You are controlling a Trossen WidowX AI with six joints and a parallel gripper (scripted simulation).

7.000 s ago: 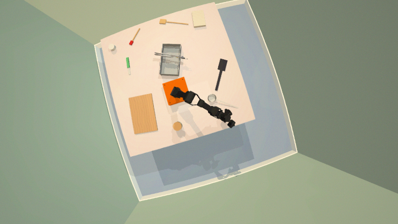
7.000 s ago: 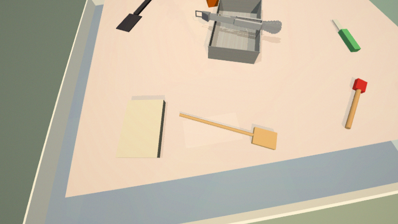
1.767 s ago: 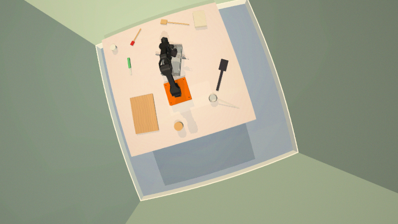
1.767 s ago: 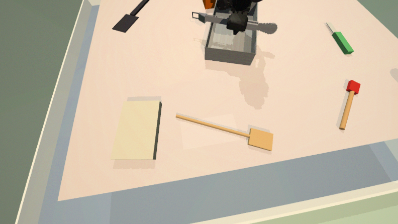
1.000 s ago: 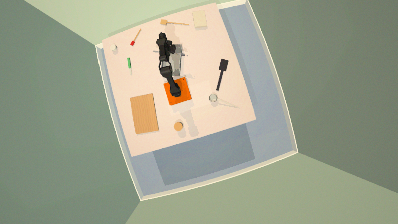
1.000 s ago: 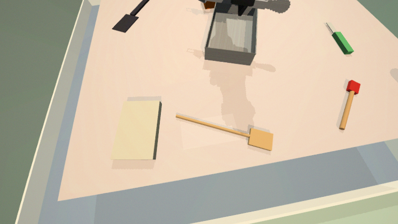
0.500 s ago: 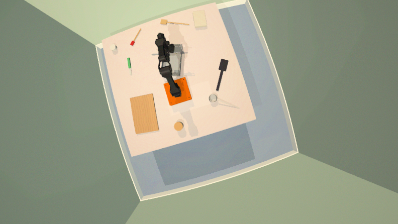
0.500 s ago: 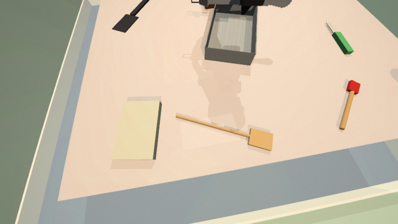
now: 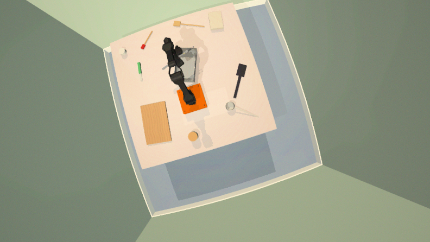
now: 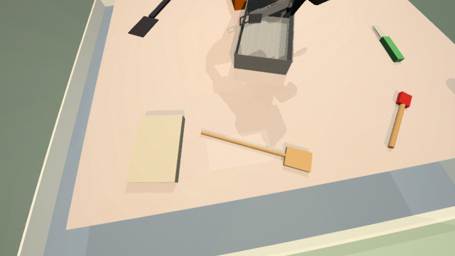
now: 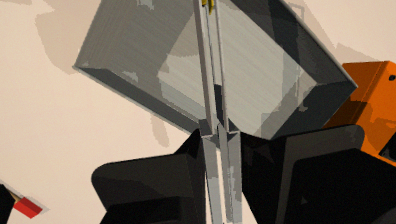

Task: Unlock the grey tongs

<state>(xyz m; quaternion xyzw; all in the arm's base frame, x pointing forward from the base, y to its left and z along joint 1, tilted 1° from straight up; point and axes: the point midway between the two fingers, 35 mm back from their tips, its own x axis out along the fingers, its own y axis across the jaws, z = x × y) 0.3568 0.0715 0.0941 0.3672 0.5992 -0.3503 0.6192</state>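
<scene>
The grey tongs (image 10: 255, 18) (image 11: 233, 160) are held above the roasting tin (image 9: 189, 70) (image 10: 262, 65) (image 11: 125, 95), lying slantwise over it. In the wrist view their two arms run close together, with a small yellow piece (image 11: 209, 6) near the hinge. In the exterior view the dark hinge block and wire loop are over the tin's side. My gripper (image 11: 209, 132) is shut on the tongs' arms. One tongs tip (image 9: 165, 67) shows beside the arm in the top view. The lock's state cannot be told. The wooden board (image 9: 156, 123) lies flat, with nothing on it.
The orange base plate (image 9: 200, 104) is between tin and board. A green-handled tool (image 9: 139, 68) (image 10: 392, 49), red-headed tool (image 9: 143, 46) (image 10: 403, 99), wooden spatula (image 9: 176, 23) (image 10: 298, 159), cream block (image 9: 215, 20) (image 10: 155, 147), dark spatula (image 9: 241, 70) (image 10: 143, 26) and wooden disc (image 9: 193, 135) lie around.
</scene>
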